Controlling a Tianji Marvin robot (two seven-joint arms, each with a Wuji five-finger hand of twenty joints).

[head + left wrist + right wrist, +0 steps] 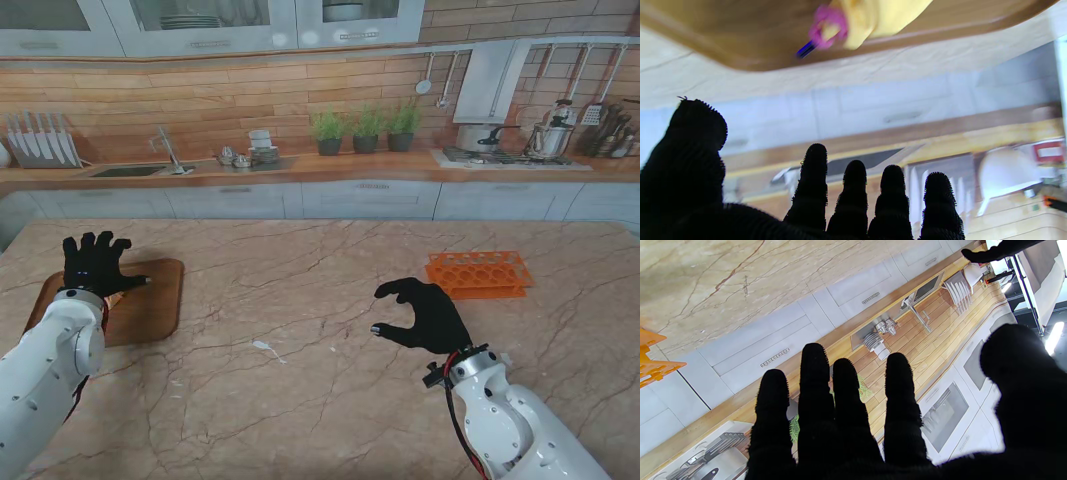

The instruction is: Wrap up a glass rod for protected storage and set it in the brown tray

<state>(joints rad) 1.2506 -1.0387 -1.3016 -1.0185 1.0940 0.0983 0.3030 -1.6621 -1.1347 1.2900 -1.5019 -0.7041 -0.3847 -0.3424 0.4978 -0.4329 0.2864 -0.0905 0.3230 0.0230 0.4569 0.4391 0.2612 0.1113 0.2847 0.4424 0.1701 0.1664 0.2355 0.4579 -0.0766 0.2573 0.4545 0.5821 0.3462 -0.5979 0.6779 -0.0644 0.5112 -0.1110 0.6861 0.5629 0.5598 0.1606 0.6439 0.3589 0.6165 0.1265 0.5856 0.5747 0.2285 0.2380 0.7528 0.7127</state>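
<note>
The left hand [95,262] hovers over the far part of the brown tray [150,310] at the left of the table [300,290], fingers spread and holding nothing; its wrist view shows all five fingertips [855,173] apart with only kitchen background between them. In that same view a yellow bundle [880,16] with a pink band [826,28] near its end and a dark blue tip poking out lies on the tray's wood; I take this to be the wrapped rod, already set down, though the picture is blurred and the glass itself cannot be seen. From the stand the bundle is hidden behind the left hand and forearm. The right hand [425,315] hangs above bare marble toward the right, fingers loosely curled but not closed, empty, with the orange rack [478,273] just beyond it. By this reading the task is at or near its end and what remains is a clean retreat. The risk lies there: the left hand sits close over the bundle, so a low or sideways pull could catch the cloth, drag it, or roll it toward the tray's shallow rim; a loose band could let the wrap open. A careless right arm sweep might also knock the rack.
</note>
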